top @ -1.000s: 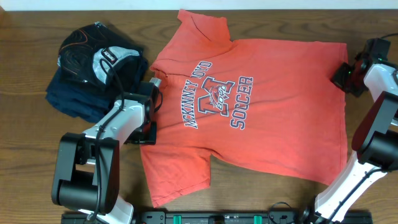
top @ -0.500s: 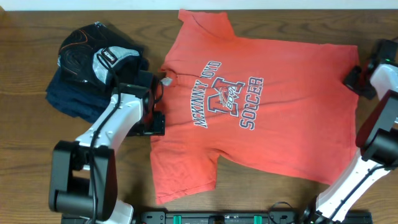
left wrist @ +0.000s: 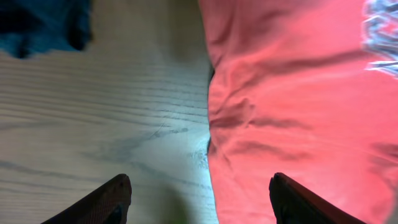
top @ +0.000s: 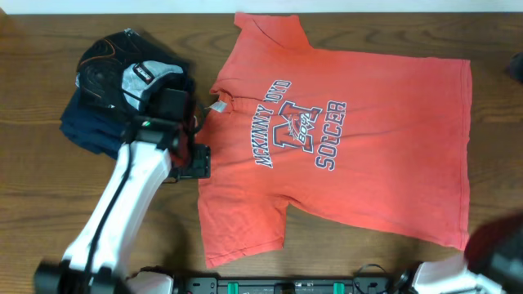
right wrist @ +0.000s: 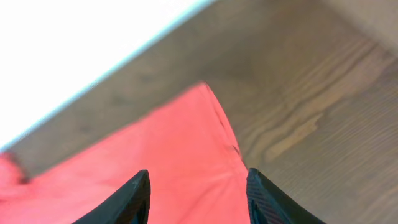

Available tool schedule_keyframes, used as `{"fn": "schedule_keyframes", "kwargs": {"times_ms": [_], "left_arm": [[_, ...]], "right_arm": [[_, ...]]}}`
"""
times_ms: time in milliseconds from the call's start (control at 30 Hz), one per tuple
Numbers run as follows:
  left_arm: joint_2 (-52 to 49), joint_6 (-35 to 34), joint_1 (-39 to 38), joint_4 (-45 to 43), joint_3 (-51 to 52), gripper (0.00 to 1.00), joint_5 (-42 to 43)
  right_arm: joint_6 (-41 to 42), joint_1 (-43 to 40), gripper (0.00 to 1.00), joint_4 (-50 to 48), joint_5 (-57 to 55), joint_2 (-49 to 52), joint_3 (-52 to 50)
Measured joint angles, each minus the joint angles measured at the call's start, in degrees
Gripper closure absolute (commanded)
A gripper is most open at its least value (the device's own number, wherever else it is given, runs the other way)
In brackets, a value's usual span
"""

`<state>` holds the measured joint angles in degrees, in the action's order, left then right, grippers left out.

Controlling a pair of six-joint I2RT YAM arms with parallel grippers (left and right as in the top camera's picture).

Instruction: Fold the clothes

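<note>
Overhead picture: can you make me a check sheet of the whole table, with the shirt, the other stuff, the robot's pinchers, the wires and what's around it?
Surface: brown wooden table, grain showing.
Job's things: coral-red short-sleeved cotton T-shirt spread flat, lettering up, not folded yet.
Clutter: pile of navy and black folded garments with a grey-white patterned piece on top, left of the shirt's collar.
Grippers: left gripper open over the shirt's edge, holding nothing; right gripper open above a shirt corner, holding nothing.
Cables: thin dark cable looped at the near edge.
Surroundings: white strip beyond the far edge.
</note>
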<state>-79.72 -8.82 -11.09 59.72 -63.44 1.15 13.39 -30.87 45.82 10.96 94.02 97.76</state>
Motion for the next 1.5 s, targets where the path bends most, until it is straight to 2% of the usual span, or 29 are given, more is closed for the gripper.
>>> {"fn": "schedule_keyframes", "kwargs": {"times_ms": [67, 200, 367, 500, 667, 700, 733, 767, 1067, 1133, 1267, 1500], "left_arm": [[3.9, 0.1, 0.0, 1.0, -0.7, 0.21, 0.0], [10.5, -0.2, 0.0, 3.8, -0.9, 0.21, 2.0], [11.6, -1.6, 0.0, 5.2, 1.1, 0.22, 7.6], [9.8, -4.7, 0.0, 4.7, 8.9, 0.22, 10.3], [7.5, -6.5, 0.0, 1.6, 18.4, 0.24, 14.3], [7.5, -6.6, 0.0, 0.8, 19.6, 0.29, 14.9], [7.1, -7.1, 0.0, -0.1, 21.2, 0.39, 15.6], [6.8, -7.7, 0.0, -0.7, 22.6, 0.43, 16.5], [5.8, -11.3, 0.0, -5.9, 31.2, 0.43, 19.8], [5.8, -12.0, 0.0, -6.5, 32.5, 0.43, 19.9], [5.8, -13.6, 0.0, -8.7, 34.9, 0.51, 20.0], [5.8, -17.0, -0.8, -9.9, 36.8, 0.55, 20.6]], "right_arm": [[0.9, -0.9, 0.52, 3.7, 1.6, -5.3, 0.5], [2.7, -1.4, 0.5, 13.1, 4.3, -13.1, 0.8], [3.8, -1.3, 0.48, 24.8, 5.5, -15.5, 0.8], [3.8, -0.6, 0.47, 30.7, 5.7, -15.4, -1.7], [3.1, 0.4, 0.46, 31.1, 5.9, -15.4, -8.6], [3.0, 0.4, 0.47, 30.6, 5.9, -15.4, -10.0], [2.8, 0.4, 0.46, 30.0, 6.0, -15.4, -11.8], [2.8, 0.4, 0.46, 29.5, 6.0, -15.3, -13.6], [2.6, 0.4, 0.47, 24.2, 6.0, -15.0, -24.4], [2.6, 0.4, 0.47, 23.8, 6.0, -15.0, -25.1], [2.6, 0.4, 0.47, 22.8, 6.0, -15.0, -25.3], [2.7, 0.4, 0.47, 20.9, 6.1, -15.0, -25.3]]}}
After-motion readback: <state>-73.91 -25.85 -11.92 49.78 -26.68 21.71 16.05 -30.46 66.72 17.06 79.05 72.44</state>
